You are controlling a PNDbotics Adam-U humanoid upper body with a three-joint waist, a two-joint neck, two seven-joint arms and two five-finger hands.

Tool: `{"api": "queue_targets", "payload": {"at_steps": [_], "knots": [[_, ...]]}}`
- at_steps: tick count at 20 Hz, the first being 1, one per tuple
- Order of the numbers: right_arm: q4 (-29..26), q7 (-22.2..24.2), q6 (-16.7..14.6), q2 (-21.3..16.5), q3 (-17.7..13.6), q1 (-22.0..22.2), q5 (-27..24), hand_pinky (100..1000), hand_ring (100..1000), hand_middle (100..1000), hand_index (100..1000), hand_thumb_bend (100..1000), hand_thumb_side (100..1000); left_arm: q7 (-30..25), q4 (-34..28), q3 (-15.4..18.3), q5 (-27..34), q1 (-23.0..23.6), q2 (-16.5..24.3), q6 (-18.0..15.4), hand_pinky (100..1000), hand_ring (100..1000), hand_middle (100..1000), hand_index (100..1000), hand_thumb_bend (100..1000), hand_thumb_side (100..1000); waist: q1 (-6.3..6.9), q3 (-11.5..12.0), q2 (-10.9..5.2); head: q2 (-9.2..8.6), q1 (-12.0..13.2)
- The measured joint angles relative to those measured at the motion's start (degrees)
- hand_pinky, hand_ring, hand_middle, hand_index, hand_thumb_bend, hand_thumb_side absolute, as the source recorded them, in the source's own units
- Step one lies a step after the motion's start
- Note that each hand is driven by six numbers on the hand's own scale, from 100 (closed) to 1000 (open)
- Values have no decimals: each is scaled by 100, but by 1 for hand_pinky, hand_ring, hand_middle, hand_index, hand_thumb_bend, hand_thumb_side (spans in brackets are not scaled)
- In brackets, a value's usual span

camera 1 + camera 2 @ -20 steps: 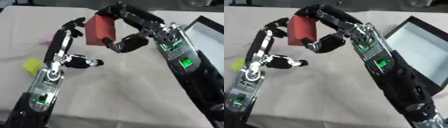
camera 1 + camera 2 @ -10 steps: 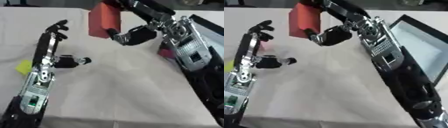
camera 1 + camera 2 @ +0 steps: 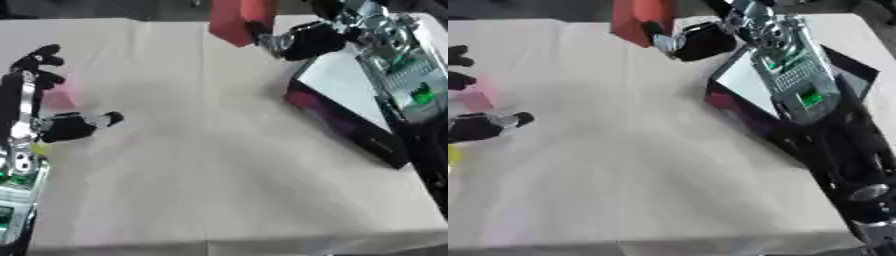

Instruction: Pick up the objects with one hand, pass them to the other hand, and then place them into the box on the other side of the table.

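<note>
My right hand [image 3: 297, 41] holds a red block [image 3: 238, 20] up near the top of the view, fingers and thumb curled round it, just left of the black box [image 3: 350, 122] with a white inside on the table's right side. My left hand [image 3: 54, 125] hangs open at the left, fingers stretched up and thumb out, holding nothing. A pink object [image 3: 58, 99] lies just behind that hand, and a yellow object [image 3: 452, 155] shows at the left edge below it.
A white cloth [image 3: 219, 165] with fold creases covers the table; its front edge runs along the bottom. My right forearm [image 3: 798, 85] reaches over the box.
The right hand has carried the red block right, toward the box. The left hand has drawn back to the left. The camera has shifted too, so the box shows more.
</note>
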Motion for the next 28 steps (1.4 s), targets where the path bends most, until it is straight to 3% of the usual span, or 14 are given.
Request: {"api": "queue_targets", "payload": {"at_steps": [5,10,19,28], "knots": [[358,-376,78,-648,-539,450,-163,878,821,367,504,100,102,237,-133,183,228,46,183,60,687,615,704,869,888,103,23,26,0,-70,-71],[902,-609,12,-1014,-865,639,-184,877,819,366,503,100,103,387,-195,283,388,52,240,71,689,616,706,869,889,104,50,62,0,-161,-121],[1715,-689,-229,-1278,-1116,1076,155,868,821,387,522,100,119,522,-252,411,475,51,299,78,688,616,705,866,887,106,99,90,0,-399,-392],[2001,-573,-454,-1293,-1117,1117,395,868,821,387,522,100,119,569,-253,432,517,48,342,87,688,616,705,866,887,106,111,96,0,-414,-471]]}}
